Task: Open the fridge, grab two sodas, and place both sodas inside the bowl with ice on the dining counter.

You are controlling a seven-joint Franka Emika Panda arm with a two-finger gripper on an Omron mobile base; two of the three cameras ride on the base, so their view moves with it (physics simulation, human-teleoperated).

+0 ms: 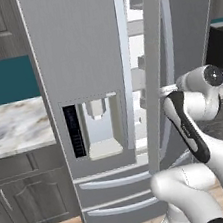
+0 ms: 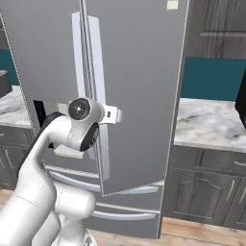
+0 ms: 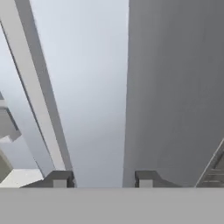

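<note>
Fridge (image 1: 81,62) stands directly ahead of my base, set between dark grey cabinets (image 2: 211,187) topped with marbled counters (image 1: 14,125). Its left door is shut and carries the water dispenser panel (image 1: 93,129) at about 7 o'clock in the left base view. Its right door (image 2: 139,86) is swung partly outward; through the gap, at 1 o'clock in the left base view, part of the white interior (image 1: 135,39) with shelf edges is visible. Two low drawers (image 1: 116,196) sit closed beneath the doors.

My gripper (image 3: 103,179) is at the right door's long vertical handle (image 2: 98,96), at mid height. In the hand view, the two fingertips (image 3: 59,179) stand widely spaced at 6 o'clock, with the pale handle bar running up between them. The jaws are clamped on that handle.
</note>
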